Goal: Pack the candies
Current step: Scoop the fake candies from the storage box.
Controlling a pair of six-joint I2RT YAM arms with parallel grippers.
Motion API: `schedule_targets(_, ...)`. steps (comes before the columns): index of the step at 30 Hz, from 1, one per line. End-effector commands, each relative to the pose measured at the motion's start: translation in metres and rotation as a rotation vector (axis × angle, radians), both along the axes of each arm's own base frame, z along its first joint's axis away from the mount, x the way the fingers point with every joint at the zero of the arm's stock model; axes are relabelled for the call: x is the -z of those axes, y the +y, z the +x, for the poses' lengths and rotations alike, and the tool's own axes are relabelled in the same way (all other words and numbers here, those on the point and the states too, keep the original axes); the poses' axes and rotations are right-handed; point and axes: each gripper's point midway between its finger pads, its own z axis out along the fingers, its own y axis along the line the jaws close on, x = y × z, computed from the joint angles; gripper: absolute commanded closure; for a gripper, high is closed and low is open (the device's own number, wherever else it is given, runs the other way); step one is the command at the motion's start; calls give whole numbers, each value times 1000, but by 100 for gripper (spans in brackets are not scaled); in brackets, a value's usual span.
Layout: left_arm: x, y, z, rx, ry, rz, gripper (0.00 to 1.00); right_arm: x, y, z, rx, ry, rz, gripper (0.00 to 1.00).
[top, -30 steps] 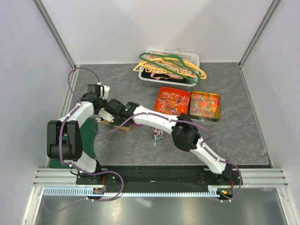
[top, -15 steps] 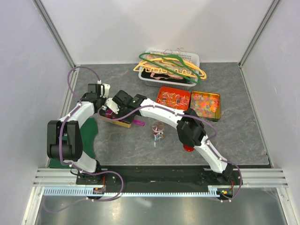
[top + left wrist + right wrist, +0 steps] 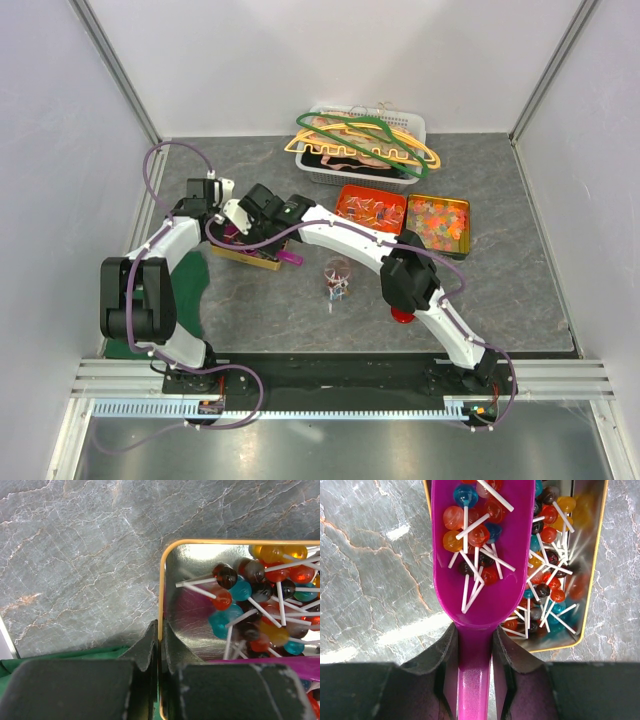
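Lollipops fill the red tin (image 3: 368, 213), and a few lie in the glass jar (image 3: 338, 276). My left gripper (image 3: 222, 228) (image 3: 160, 630) is shut on the rim of a gold tin (image 3: 250, 260) (image 3: 162, 580) of lollipops (image 3: 260, 600). My right gripper (image 3: 255, 212) (image 3: 474, 630) is shut on the handle of a purple scoop (image 3: 480, 555). The scoop holds several lollipops and hangs over the gold tin's edge (image 3: 592, 580).
A second tin (image 3: 437, 222) of orange and yellow sweets sits right of the red tin. A white basket (image 3: 410, 128) of coat hangers stands at the back. A red lid (image 3: 402, 316) lies under my right forearm. A green cloth (image 3: 195, 285) (image 3: 75, 655) lies at the left.
My right gripper has moved up a little over the gold tin with the scoop. The right elbow has swung right, uncovering the jar. The left gripper has stayed on the tin's rim.
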Motion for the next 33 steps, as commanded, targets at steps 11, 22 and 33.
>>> schedule_targets(11,-33,-4,24,-25,-142,-59,98,-21,-35,13,30,-42,-22,100)
schedule_targets(22,-32,-3,24,-29,-140,-58,98,-55,-49,21,37,-84,2,100)
schedule_targets(33,-32,-3,24,-30,-139,-61,98,-84,-83,35,81,-128,3,100)
